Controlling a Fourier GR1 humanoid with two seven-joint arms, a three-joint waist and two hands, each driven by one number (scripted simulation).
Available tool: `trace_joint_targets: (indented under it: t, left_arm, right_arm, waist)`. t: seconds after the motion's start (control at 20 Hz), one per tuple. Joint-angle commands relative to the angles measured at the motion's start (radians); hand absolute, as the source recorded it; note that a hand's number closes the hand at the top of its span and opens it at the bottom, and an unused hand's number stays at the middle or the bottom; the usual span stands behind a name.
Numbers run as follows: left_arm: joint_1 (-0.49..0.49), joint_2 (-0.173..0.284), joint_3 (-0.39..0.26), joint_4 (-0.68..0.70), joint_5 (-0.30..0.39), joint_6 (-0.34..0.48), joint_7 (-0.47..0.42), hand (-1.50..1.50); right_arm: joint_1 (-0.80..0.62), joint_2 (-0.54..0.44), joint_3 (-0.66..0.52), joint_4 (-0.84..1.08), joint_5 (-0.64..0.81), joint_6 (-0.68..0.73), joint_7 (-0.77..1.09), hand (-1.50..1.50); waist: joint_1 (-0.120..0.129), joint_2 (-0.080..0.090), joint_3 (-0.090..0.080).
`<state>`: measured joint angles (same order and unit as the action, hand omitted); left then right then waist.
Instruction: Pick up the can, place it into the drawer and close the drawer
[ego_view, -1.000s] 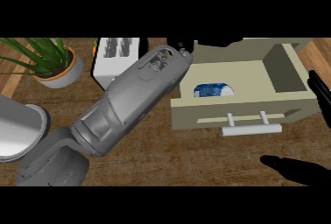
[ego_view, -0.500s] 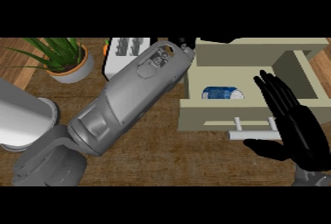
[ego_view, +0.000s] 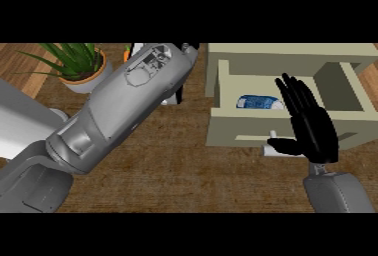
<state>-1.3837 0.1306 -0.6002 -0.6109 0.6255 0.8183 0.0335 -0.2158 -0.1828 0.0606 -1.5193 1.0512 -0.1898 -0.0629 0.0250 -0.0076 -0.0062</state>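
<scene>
Lying in the open drawer (ego_view: 236, 125), the can (ego_view: 258, 102) shows no readable label; right hand (ego_view: 310, 127) flat, fingers straight.

Blue-and-white can (ego_view: 259, 102), cream drawer (ego_view: 236, 132), black robot hand (ego_view: 310, 125).

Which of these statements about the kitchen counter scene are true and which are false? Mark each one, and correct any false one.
1. The can lies inside the open drawer. True.
2. The right hand is curled round the can. False: its fingers are straight, over the drawer's front, and the can lies apart from it.
3. A potted plant stands at the view's upper left. True.
4. The drawer is fully closed. False: it is pulled out and its inside shows.
5. The left forearm crosses the view to the left of the drawer. True.
</scene>
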Motion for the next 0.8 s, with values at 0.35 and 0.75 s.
trace_joint_targets:
  t: [0.35,0.75]
  left_arm:
    - [0.108,0.176,-0.043,-0.252,-0.057,-0.021,0.154,-1.5]
    - [0.187,0.269,-0.013,-0.362,-0.049,-0.069,0.181,-1.5]
  right_arm:
    - [-0.169,0.04,-0.063,0.397,0.095,-0.197,-0.033,-1.5]
    - [-0.301,0.036,-0.127,0.618,0.154,-0.337,-0.041,-1.5]
  waist:
    - [0.033,0.004,0.007]
    - [0.044,0.016,0.008]
